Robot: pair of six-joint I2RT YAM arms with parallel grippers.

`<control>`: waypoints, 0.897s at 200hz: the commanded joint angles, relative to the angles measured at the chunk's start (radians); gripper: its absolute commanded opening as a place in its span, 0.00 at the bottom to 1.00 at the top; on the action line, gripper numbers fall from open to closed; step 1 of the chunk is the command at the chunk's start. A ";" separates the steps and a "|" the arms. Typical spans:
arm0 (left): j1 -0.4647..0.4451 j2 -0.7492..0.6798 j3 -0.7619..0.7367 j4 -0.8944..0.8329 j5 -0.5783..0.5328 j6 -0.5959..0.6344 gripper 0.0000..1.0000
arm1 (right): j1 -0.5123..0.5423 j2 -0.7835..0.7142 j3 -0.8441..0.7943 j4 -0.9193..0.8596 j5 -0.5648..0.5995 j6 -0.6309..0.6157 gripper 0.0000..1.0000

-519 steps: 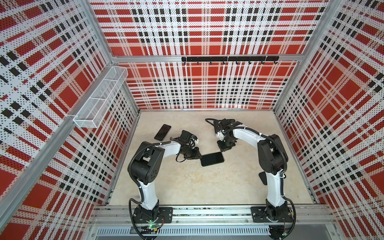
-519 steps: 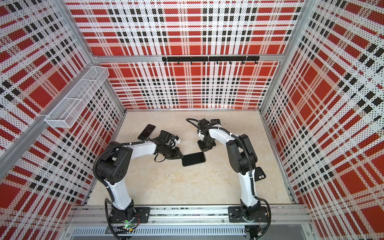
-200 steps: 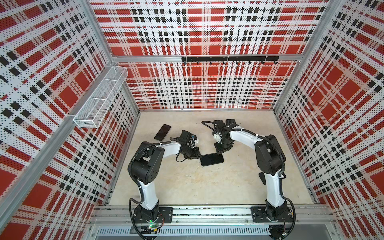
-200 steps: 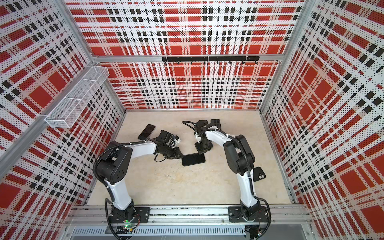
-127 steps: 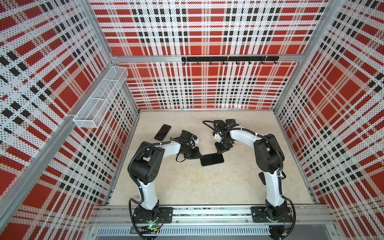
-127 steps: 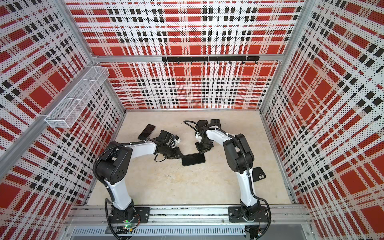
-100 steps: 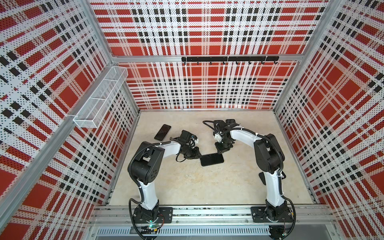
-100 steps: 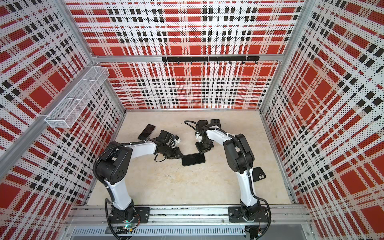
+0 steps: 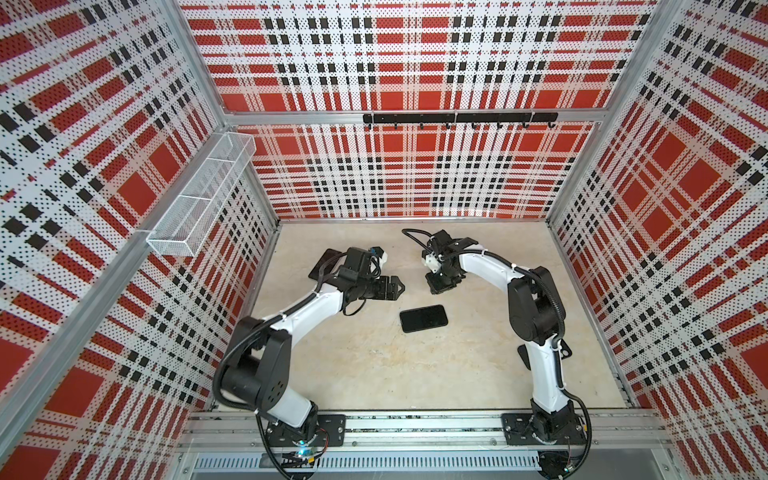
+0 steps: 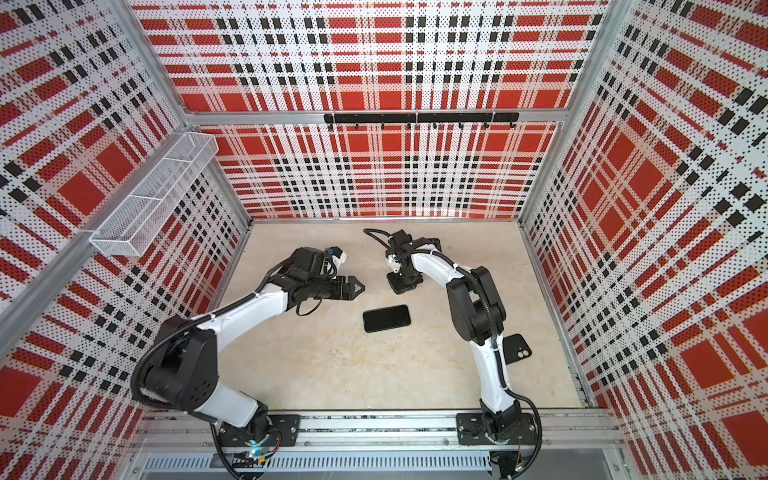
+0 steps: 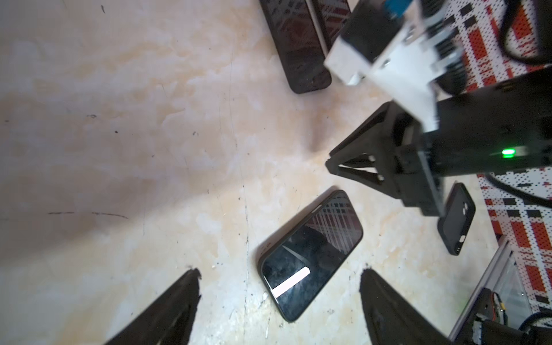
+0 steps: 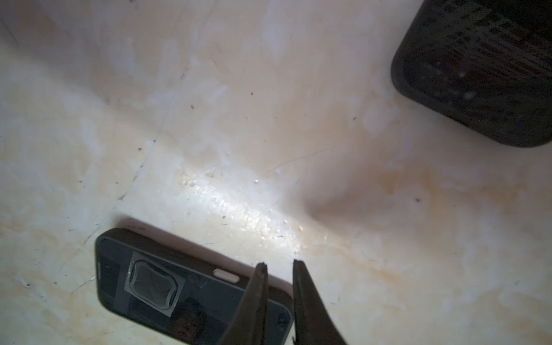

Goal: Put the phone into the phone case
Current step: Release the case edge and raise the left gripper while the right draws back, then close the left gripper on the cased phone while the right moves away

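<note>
Starting at the left wall, there's a white wire basket (image 9: 199, 195) hanging up there. Below it, at the far left of the beige surface (image 9: 374, 365), a spare dark phone (image 9: 322, 266) lies flat, partly hidden under the left arm.

The left hand (image 9: 400, 287) hovers a bit left of centre, pointing right, with its fingers spread wide and nothing between them. The left wrist view (image 11: 279, 271) makes that really obvious.

The phone (image 9: 424, 318) is lying flat, screen up, pretty much in the middle of the surface, just near and right of the left hand. Neither hand is on it. It has a dark rim round the screen (I honestly can't tell if that's a case or just the body).

The right hand (image 9: 440, 286) points down at the surface just on the far side of the phone, its fingers pinched almost closed. The right wrist view (image 12: 280, 264) shows only a thin slit between them, with nothing in it. I can't tell whether the tips touch the surface.

The phone case (image 10: 515, 349) sits well off to the right and nearer, beside the right arm's lower link. It's black and lies with its camera cutout showing.
</note>
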 commanded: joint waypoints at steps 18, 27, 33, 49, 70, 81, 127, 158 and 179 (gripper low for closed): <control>-0.076 -0.156 -0.163 0.053 -0.133 -0.181 0.81 | -0.002 -0.002 -0.075 0.009 0.023 -0.023 0.13; -0.092 -0.193 -0.193 0.053 -0.171 -0.218 0.78 | -0.001 -0.017 -0.106 0.015 0.023 -0.023 0.13; -0.102 -0.214 -0.210 0.055 -0.190 -0.242 0.77 | 0.002 -0.029 -0.132 0.018 0.026 -0.021 0.13; -0.126 -0.264 -0.261 0.062 -0.205 -0.307 0.74 | 0.013 -0.077 -0.214 0.032 0.016 -0.007 0.12; -0.167 -0.307 -0.320 0.074 -0.247 -0.385 0.73 | 0.057 -0.167 -0.345 0.077 -0.049 0.040 0.13; -0.182 -0.320 -0.343 0.075 -0.271 -0.428 0.72 | 0.089 -0.199 -0.402 0.122 -0.114 0.090 0.13; -0.255 -0.338 -0.384 0.083 -0.355 -0.516 0.70 | 0.137 -0.307 -0.526 0.309 -0.296 0.283 0.17; -0.315 -0.276 -0.344 0.069 -0.406 -0.521 0.80 | 0.042 -0.415 -0.566 0.279 -0.204 0.269 0.19; -0.364 -0.191 -0.270 0.001 -0.435 -0.501 0.91 | -0.041 -0.509 -0.610 0.283 -0.153 0.256 0.35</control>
